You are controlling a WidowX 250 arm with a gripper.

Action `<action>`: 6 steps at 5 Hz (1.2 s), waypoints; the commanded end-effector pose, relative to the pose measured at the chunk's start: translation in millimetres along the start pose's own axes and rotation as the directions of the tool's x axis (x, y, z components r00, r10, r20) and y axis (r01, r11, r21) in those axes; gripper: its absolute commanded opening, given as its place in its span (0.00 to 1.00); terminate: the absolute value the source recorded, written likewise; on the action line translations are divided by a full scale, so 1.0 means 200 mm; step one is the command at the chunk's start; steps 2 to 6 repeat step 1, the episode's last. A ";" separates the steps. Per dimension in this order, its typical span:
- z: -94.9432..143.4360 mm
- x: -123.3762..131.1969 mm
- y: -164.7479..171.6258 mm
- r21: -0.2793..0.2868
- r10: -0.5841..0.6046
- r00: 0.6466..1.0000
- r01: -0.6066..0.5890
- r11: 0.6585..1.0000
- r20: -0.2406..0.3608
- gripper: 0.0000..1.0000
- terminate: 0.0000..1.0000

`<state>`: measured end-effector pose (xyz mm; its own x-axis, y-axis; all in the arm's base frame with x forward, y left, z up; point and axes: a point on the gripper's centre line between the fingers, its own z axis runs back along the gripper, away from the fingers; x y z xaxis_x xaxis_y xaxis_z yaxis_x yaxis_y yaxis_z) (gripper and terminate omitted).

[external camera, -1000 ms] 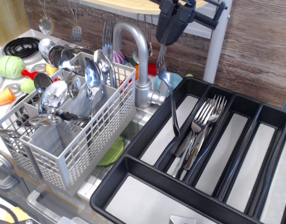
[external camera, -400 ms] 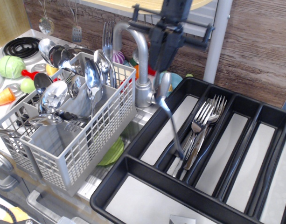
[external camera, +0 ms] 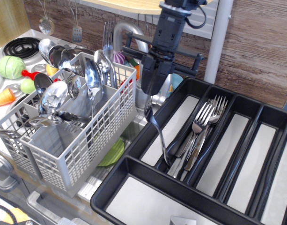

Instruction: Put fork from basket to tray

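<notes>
My gripper is shut on the tine end of a silver fork. The fork hangs down with its handle tip near the floor of a long compartment, close to the left divider, of the black tray. Several other forks lie in the same compartment. The light grey lattice basket stands to the left of my gripper. It holds several spoons, and one fork stands at its back.
A silver faucet rises right behind my gripper, between basket and tray. A green plate lies in the sink under the basket. Toy vegetables and a stove burner are at the far left.
My gripper has come down and to the left with the fork. The fork's handle has sunk lower into the tray and swung towards the left divider.
</notes>
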<state>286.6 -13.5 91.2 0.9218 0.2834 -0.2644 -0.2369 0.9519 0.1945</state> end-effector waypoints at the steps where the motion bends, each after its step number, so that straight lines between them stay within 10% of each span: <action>1: 0.05 0.06 -0.06 0.003 0.060 0.990 -0.060 0.998 0.124 0.00 1.00; 6: 0.05 0.06 -0.06 0.003 0.060 0.990 -0.060 0.998 0.124 0.00 1.00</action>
